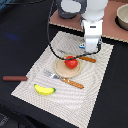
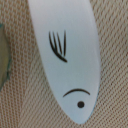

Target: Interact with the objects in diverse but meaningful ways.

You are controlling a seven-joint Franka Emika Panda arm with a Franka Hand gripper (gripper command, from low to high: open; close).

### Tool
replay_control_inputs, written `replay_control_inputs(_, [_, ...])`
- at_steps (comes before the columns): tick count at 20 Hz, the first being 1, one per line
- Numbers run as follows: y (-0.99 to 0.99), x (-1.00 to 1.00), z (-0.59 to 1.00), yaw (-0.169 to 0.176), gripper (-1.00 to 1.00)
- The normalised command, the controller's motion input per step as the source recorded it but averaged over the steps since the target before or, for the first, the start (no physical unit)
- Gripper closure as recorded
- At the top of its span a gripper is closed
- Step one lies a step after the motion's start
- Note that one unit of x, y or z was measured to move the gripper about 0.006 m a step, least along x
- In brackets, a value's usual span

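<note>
Fingers [image 1: 91,49]: we cannot tell whether ours are parted; the white fish piece [image 2: 67,60] lies just beneath them, ungrasped on the woven mat [image 2: 25,105]. Tomato [image 1: 71,62] and banana [image 1: 44,90] remain untouched.

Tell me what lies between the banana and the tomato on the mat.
In the exterior view, a fork with an orange handle lies between the banana and the tomato, across the near edge of the round wooden board.
</note>
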Motion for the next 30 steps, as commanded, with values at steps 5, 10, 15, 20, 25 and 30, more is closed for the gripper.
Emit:
replay_control_inputs(5, [0.0, 0.23, -0.06, 0.0, 1.0])
replay_control_inputs(10, [0.0, 0.18, -0.09, 0.0, 1.0])
replay_control_inputs(15, [0.0, 0.19, -0.09, 0.0, 1.0])
replay_control_inputs(20, [0.0, 0.26, -0.05, 0.0, 1.0])
replay_control_inputs(25, [0.0, 0.28, -0.04, 0.0, 1.0])
replay_control_inputs(30, [0.0, 0.26, 0.0, 0.0, 1.0])
